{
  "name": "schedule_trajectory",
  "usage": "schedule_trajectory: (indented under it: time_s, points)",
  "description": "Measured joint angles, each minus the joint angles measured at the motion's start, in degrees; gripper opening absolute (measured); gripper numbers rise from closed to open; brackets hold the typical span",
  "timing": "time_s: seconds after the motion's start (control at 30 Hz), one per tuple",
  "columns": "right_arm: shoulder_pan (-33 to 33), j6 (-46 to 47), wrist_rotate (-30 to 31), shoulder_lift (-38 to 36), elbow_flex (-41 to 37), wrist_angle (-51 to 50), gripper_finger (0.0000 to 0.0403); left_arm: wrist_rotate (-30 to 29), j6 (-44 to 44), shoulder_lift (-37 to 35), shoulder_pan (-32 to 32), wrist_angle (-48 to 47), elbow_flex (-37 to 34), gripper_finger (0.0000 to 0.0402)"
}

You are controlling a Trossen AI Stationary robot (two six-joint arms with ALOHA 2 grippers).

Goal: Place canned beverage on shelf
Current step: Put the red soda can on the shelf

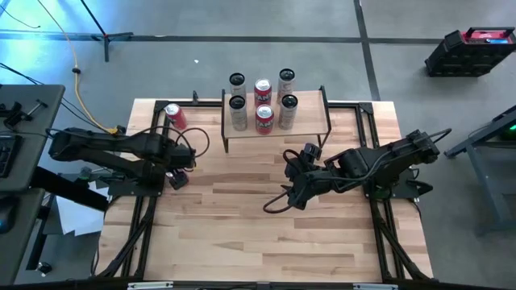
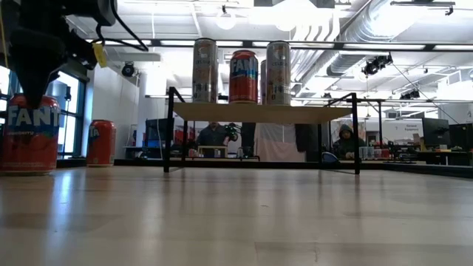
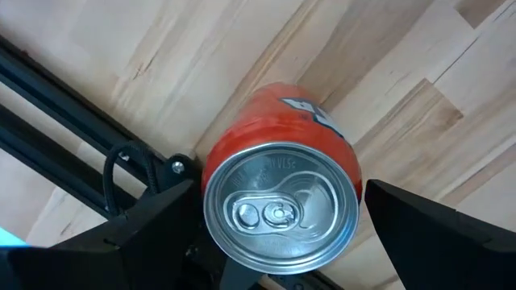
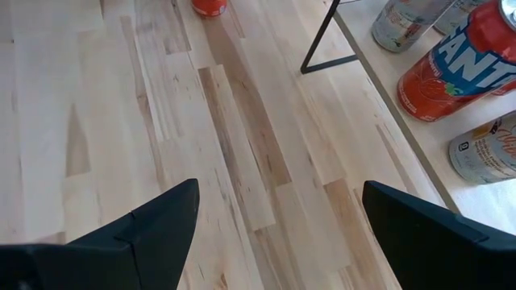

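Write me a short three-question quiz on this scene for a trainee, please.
1. Multiple choice: how many drink cans stand on the low shelf with a light wooden plank top and thin black metal legs? A four; B six; C eight.
2. True or false: the right hand holds a can.
3. Fill in: the left hand, open, straddles an upright red metal drink can that stands on the ___.
Key: 1 B. 2 False: it is open and empty. 3 The light wooden table.
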Motion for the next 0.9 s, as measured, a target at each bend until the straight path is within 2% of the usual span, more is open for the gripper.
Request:
schedule_trajectory:
  time_s: [0.53,0.9]
  points:
    - [0.0,0.0,-0.2,0.0,0.0,0.1,0.0335,0.9,0.8,9.3,-3.7,-0.1,0.0,0.0348]
    - [0.0,0.0,-0.7,0.0,0.0,0.3,0.0335,2.0,0.2,12.3,-6.5,4.1,1.5,0.0295]
